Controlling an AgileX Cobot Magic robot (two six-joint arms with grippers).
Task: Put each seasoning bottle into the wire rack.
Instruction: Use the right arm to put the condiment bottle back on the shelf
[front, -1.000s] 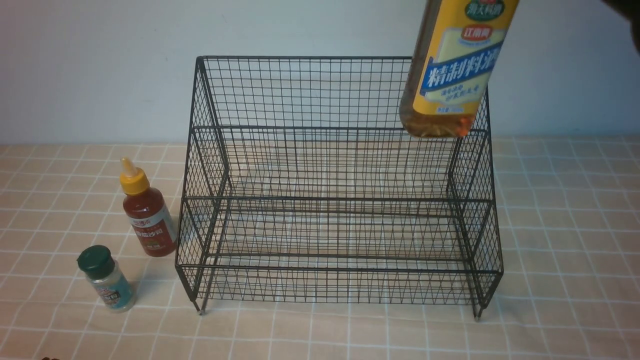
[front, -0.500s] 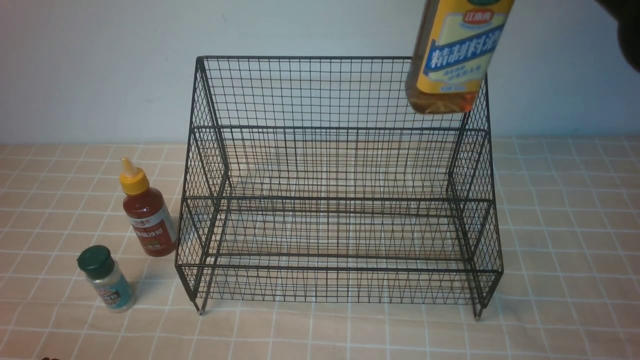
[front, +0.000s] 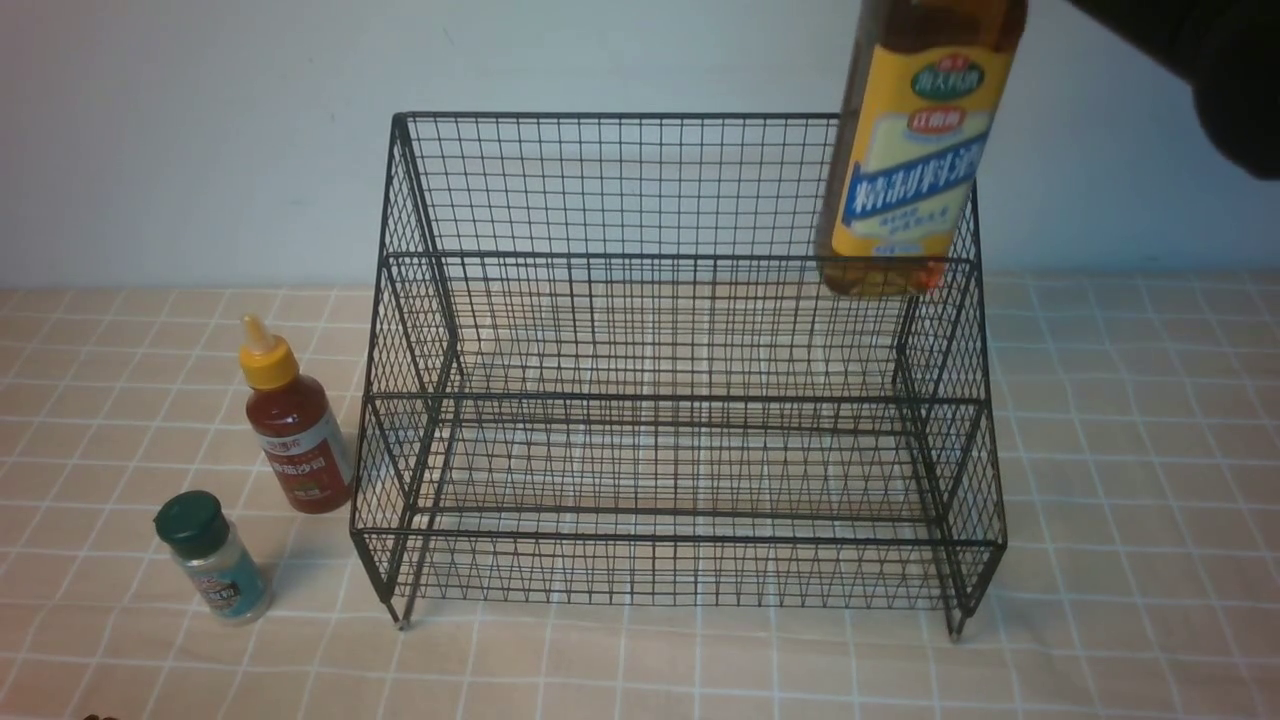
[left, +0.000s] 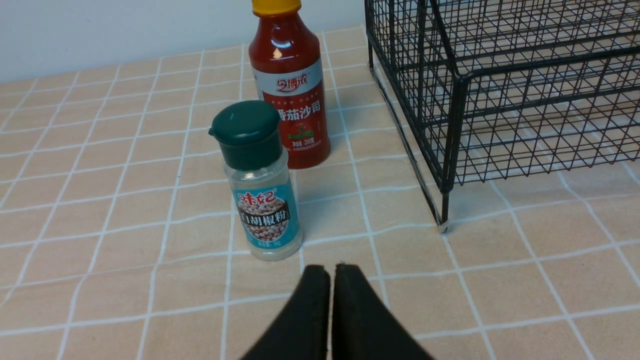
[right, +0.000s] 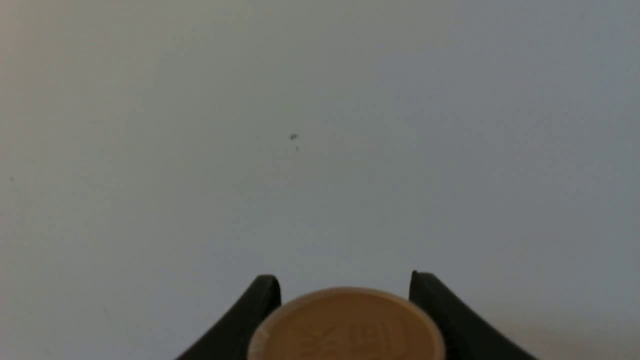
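A tall amber seasoning bottle (front: 915, 170) with a yellow-blue label hangs nearly upright over the right end of the black wire rack (front: 660, 257). Its base is level with the upper tier's front rail. My right gripper (right: 344, 279) is shut on the bottle's top, the tan cap (right: 345, 325) sitting between its fingers. The red sauce bottle (front: 295, 430) (left: 292, 100) and the green-capped shaker (front: 212, 558) (left: 260, 190) stand on the cloth left of the rack (left: 460, 80). My left gripper (left: 330, 270) is shut and empty, just short of the shaker.
A peach checked cloth (front: 1120, 480) covers the table, and a pale wall rises close behind the rack. My dark right arm (front: 1200, 60) enters from the top right corner. Both rack tiers hold nothing.
The tall bottle rose, then came down lower than before and straightened from its tilt. The two small bottles and my left gripper have not moved.
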